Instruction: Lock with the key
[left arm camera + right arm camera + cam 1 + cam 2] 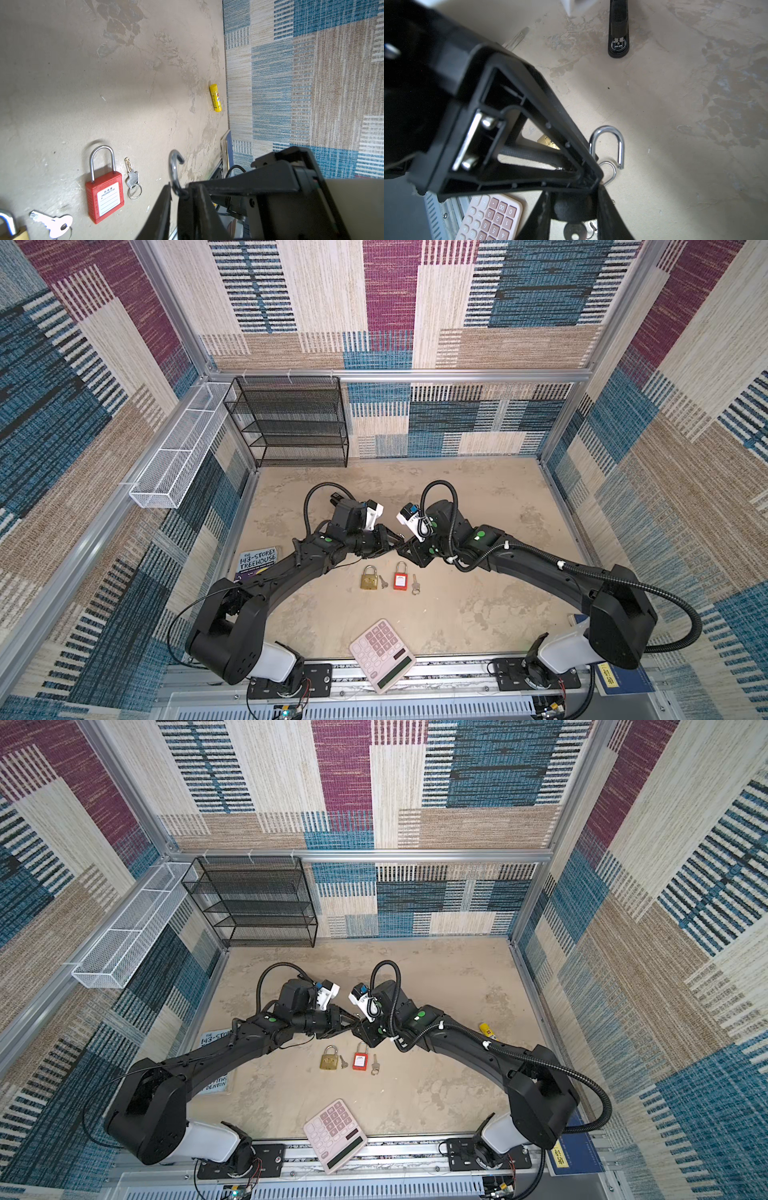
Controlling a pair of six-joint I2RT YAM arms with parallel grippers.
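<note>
Nearest the lens loom the left arm (232,614) and the right arm (615,614), two in all. Their elbows are raised and bowed outward, and the forearms slope inward until the wrists meet tip to tip above the middle of the table (478,497).

Three padlocks show. Two lie flat side by side just in front of that meeting point. One is a brass padlock (368,576) with a silver key (382,580) just beside it. The other is a red padlock (400,577), labelled "PROPERTY OF", with a ringed key (414,585) just beside it. The third padlock (173,166) hangs between the pincers, its shackle swung open.

The right pincer (575,193) is clamped on its dark body, and a round key head (573,230), the third key, shows on the wrist side of that body. The left pincer (180,187) has a finger close on either side of the shackle's foot; whether they pinch it I cannot tell.

One pink calculator (382,653) overhangs the near edge. One book (257,560) reads "143-STOREY TREEHOUSE". One yellow glue stick (488,1031) lies near the right wall.
</note>
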